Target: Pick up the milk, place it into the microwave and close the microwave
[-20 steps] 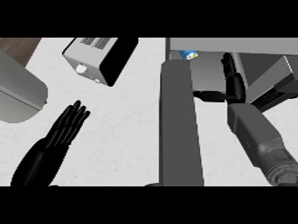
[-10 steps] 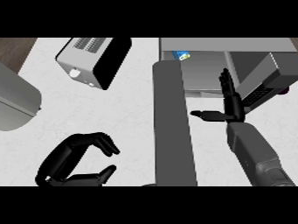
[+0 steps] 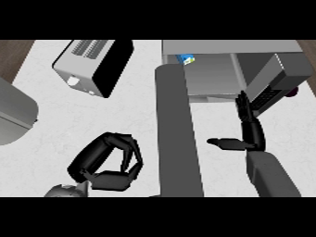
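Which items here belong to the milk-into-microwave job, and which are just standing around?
Job: milk inside the microwave; open microwave door; right hand, open beside it.
Bystanders: toaster; grey appliance at left edge; left hand, curled, holding nothing.

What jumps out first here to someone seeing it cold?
The open microwave at the view's top right, its long grey door swung out down the middle of the counter, with the small blue-topped milk inside at the back left. Next, the right hand, fingers straight, near the microwave's front, and the left hand curled and empty at lower left.
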Controlling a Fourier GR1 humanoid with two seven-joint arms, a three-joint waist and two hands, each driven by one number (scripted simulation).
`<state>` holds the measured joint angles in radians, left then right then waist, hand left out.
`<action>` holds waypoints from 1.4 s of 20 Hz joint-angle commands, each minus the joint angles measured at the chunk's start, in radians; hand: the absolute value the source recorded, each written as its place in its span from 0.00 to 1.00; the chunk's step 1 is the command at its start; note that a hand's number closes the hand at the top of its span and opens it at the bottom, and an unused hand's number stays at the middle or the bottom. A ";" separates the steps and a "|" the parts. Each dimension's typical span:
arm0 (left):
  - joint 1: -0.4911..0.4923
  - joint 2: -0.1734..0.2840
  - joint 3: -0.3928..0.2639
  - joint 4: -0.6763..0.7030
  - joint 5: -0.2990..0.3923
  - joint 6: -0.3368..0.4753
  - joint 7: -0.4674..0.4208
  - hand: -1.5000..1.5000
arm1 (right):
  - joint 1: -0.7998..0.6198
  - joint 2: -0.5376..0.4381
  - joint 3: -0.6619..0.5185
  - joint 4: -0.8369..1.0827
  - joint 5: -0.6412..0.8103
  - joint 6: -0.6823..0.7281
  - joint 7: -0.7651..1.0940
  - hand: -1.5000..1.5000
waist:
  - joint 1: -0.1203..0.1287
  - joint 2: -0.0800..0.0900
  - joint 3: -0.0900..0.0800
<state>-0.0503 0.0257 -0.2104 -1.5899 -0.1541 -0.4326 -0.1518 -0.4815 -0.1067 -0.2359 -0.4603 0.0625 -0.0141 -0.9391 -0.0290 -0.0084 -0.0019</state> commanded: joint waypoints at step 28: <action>-0.385 -0.025 -0.759 0.466 0.367 0.773 -0.096 1.00 | 0.688 -0.116 0.116 -1.230 -0.270 0.293 0.455 0.00 | -0.094 0.023 -0.004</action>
<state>-0.3931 0.0190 -0.9108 -1.1152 0.1076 0.2374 -0.2182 0.1927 -0.2018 -0.1225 -1.6403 -0.1739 0.2407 -0.5201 -0.0986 0.0087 -0.0041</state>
